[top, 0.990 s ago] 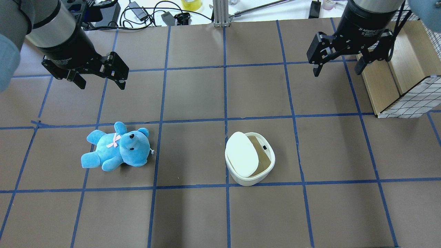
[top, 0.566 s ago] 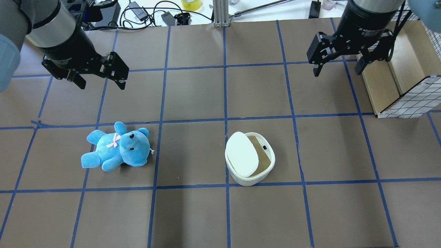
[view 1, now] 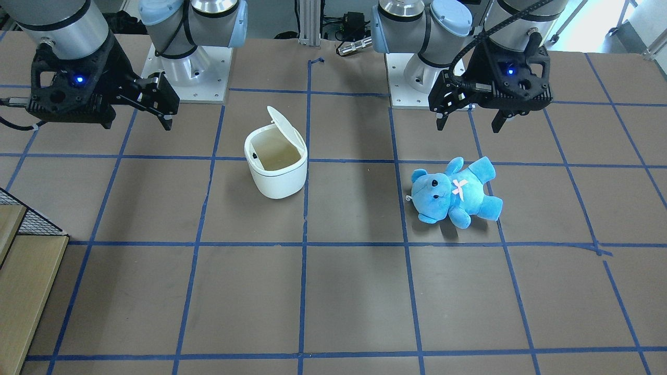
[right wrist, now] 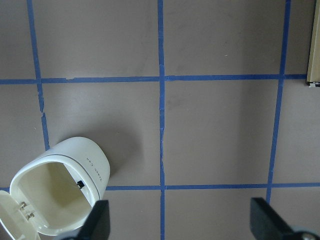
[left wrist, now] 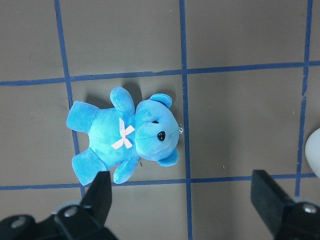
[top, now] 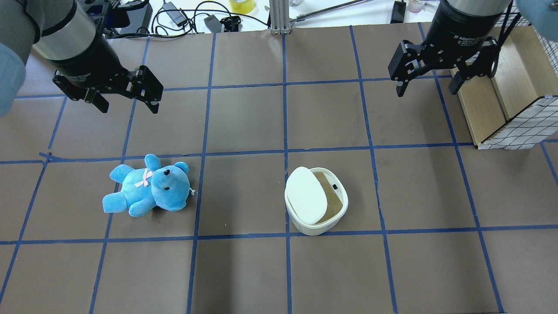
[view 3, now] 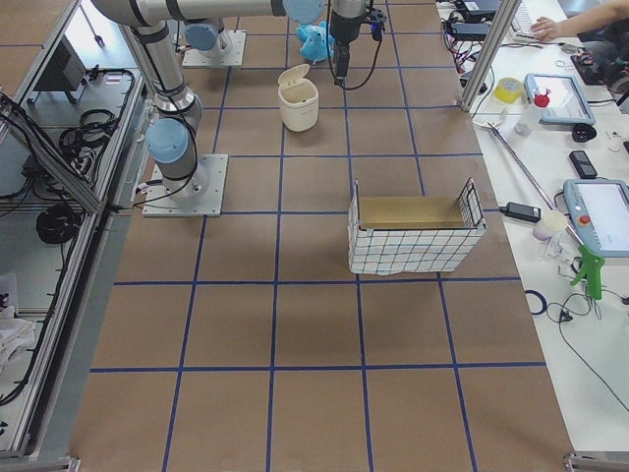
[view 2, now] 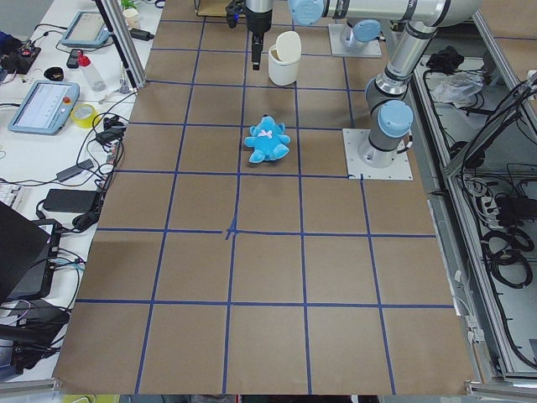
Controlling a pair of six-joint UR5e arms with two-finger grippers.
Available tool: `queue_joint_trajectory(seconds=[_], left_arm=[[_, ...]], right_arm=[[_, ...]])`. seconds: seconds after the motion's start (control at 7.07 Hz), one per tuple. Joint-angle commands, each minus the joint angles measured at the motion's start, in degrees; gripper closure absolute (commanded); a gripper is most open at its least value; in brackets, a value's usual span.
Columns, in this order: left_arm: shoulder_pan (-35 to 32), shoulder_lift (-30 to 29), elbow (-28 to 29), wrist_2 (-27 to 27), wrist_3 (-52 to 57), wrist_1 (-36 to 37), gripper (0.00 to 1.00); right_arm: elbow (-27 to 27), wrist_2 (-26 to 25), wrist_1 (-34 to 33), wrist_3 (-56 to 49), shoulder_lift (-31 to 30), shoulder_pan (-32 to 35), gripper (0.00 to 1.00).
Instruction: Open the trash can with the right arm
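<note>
The white trash can (top: 314, 226) stands right of the table's middle. Its flip lid (top: 306, 195) is up and its beige inside shows. It also shows in the front view (view 1: 276, 179) and at the lower left of the right wrist view (right wrist: 95, 167). My right gripper (top: 427, 89) is open and empty. It hangs well above the table, farther away and to the right of the can, touching nothing; its fingers (right wrist: 97, 222) frame bare table. My left gripper (top: 130, 107) is open and empty, high above the blue teddy bear (top: 148, 192).
A wire-mesh basket with a wooden box inside (top: 514, 87) stands at the right edge, close beside my right gripper. Cables and gear (top: 187, 15) lie beyond the table's far edge. Blue tape lines grid the brown table (top: 244, 270).
</note>
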Motion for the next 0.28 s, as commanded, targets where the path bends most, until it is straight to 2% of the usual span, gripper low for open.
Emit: queue_joint_trajectory(seconds=[0.0,0.14], left_arm=[[0.1,0.0,0.0,0.0,0.1,0.0,0.0],[0.0,0.0,0.0,0.0,0.1,0.0,0.0]], right_arm=[[0.0,0.0,0.0,0.0,0.0,0.0,0.0],[-0.1,0.0,0.0,0.0,0.0,0.0,0.0]])
